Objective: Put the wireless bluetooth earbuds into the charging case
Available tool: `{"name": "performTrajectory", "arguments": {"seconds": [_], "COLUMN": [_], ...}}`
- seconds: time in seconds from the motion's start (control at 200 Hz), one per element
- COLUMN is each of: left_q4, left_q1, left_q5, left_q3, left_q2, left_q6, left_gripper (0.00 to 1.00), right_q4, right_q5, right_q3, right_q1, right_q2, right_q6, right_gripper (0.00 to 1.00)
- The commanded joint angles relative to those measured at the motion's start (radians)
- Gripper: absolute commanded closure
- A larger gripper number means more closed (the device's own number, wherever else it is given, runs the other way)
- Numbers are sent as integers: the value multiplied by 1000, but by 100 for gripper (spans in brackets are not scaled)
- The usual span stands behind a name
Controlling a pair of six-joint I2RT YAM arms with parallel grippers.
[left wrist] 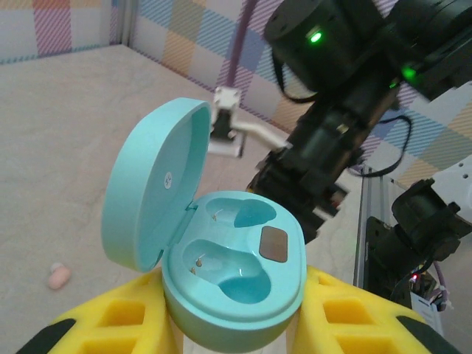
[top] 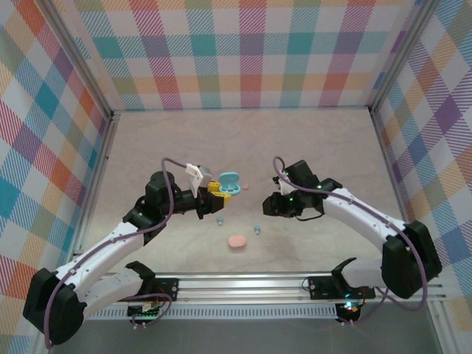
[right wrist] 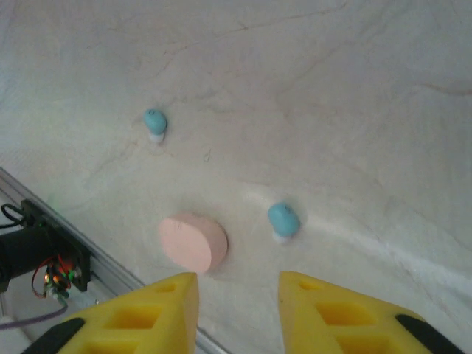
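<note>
as left end effector (left wrist: 232, 328) clamps charging case (left wrist: 236, 273) (lid (left wrist: 147, 192) up), right end effector (right wrist: 237, 284) gapes empty.

Bright, even, diffuse light covers the pale worktop (top: 310, 147), leaving only faint, soft shadows. In the left wrist view the teal case (left wrist: 228, 251) is sharp, with a small glossy highlight, and everything behind the case blurs. The right wrist view looks soft and slightly washed out.

Open teal charging case (left wrist: 232, 287) clamped in left gripper (left wrist: 232, 328), both wells empty, lid tilted up at case's left. Pink earbud (left wrist: 58, 276) on surface (left wrist: 59, 169), left of case. Black right arm (left wrist: 332, 140) close behind case.
</note>
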Motion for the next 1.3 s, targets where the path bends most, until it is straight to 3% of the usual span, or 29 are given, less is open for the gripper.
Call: {"name": "performTrajectory", "arguments": {"seconds": [0.0,0.29,0.585,0.945,1.295], "left_q4": [-33,-191,-290,-324,-344], "left_q1": [10,10,10,10,10], "left_q5": [-19,-68,-84,-85,-93], "left_q3": [-4,49,113,135,139], "left_q2": [-55,-174,-251,-276,-280], "left_q6": [-18,-27,-22,-24,-20], "left_gripper": [100,100,100,100,100], "right_q4": [141,242,154,21,39], "right_q5": [56,86,106,105,118], "right_q3": [18,144,367,530,501], "right_q1": [28,197,307,337,341], "right_q2": [74,346,528,677,642], "right_q6": [42,-36,-185,-340,-332], "right_gripper": [69,70,67,63,54]}}
